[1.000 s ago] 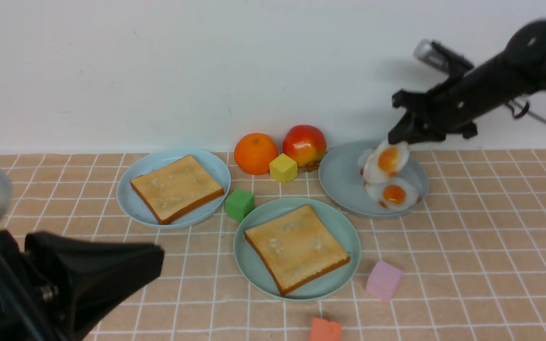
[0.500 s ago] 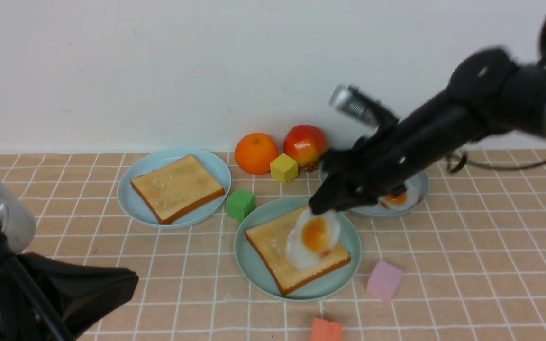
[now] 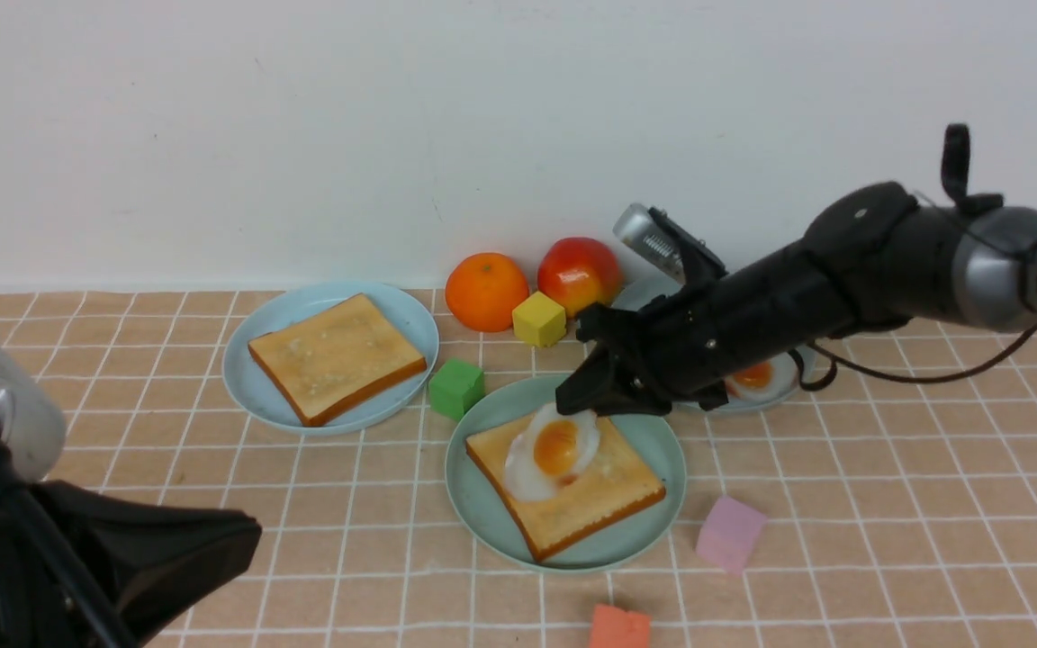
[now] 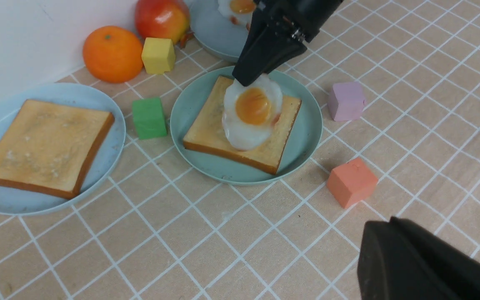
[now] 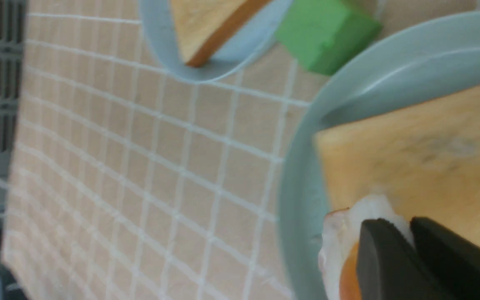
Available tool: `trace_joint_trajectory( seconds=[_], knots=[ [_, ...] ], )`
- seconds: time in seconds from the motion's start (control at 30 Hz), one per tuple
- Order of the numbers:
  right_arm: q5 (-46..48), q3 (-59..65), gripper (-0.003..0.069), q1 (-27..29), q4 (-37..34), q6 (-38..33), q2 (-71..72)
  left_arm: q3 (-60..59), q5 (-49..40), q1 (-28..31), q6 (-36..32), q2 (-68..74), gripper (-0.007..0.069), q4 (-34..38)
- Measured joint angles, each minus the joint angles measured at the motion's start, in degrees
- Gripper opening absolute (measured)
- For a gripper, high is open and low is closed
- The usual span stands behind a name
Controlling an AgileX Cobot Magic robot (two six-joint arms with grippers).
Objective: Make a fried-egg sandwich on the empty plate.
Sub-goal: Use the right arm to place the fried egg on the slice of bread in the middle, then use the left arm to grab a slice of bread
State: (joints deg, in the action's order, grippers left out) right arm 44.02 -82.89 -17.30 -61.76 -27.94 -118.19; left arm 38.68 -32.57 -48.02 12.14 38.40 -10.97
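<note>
The mint-green plate [image 3: 482, 508] sits mid-table with a golden toast slice [image 3: 599, 504] on it. My right gripper [image 3: 575, 407] is shut on the rim of a fried egg [image 3: 554, 450]. The egg hangs tilted, low over that toast. In the right wrist view the gripper [image 5: 408, 227] pinches the egg [image 5: 340, 241] above the toast [image 5: 423, 154]. A second toast slice [image 3: 336, 357] lies on the light-blue plate [image 3: 257, 396]. Another egg [image 3: 757, 378] shows on the grey-blue plate [image 3: 640, 301], partly behind my right arm. My left gripper [image 3: 253, 535] is shut and empty at the near left, its tip [image 4: 379, 225] above bare tiles.
An orange [image 3: 485, 291], an apple [image 3: 578, 274] and a yellow cube [image 3: 537, 319] stand by the back wall. A green cube [image 3: 455, 388] sits between the two toast plates. A pink cube [image 3: 729, 531] and a coral cube [image 3: 618, 627] lie near the mint plate's front right.
My right gripper has carried the egg from the grey-blue plate leftward and down over the toast on the mint-green plate. My left arm has drawn back slightly.
</note>
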Motion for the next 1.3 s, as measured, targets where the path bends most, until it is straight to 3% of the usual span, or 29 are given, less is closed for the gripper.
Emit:
trace_joint_trajectory(
  seconds=[0.17,0.23,0.43,0.57,0.73,0.8,0.93,1.07,1.3],
  knots=[
    [-0.9,0.1,0.0112,0.0,0.3,0.3,-0.8,0.0,0.0,0.0,0.0,0.0,-0.0003,0.0],
    [-1.0,0.1,0.0167,0.1,0.7,1.6,-0.8,0.0,0.0,0.0,0.0,0.0,-0.0003,0.1],
    [0.2,0.1,0.0433,2.0,6.2,4.0,0.0,0.0,-0.5,0.0,0.6,0.0,0.0003,0.3],
    [4.1,0.1,0.0472,5.1,14.6,5.5,4.6,0.0,-1.4,0.0,4.8,1.6,0.0004,0.3],
    [10.7,0.1,0.0377,6.9,29.3,10.9,15.5,0.1,-1.1,0.0,8.4,8.3,0.0004,0.3],
    [14.9,0.1,0.0279,6.9,36.8,14.4,22.7,1.0,-0.7,0.0,8.6,14.3,0.0004,0.3],
    [19.7,0.4,0.0112,6.9,44.3,19.5,34.2,6.6,-0.8,1.5,7.6,25.5,-0.0013,0.1],
    [21.2,3.5,0.001,6.9,46.2,21.8,44.7,14.7,-2.3,9.7,0.6,35.4,-0.0013,2.8],
    [21.3,13.5,-0.0002,6.9,45.2,22.1,60.1,26.2,-2.9,26.5,-16.3,51.1,-0.0013,12.7]
  ],
)
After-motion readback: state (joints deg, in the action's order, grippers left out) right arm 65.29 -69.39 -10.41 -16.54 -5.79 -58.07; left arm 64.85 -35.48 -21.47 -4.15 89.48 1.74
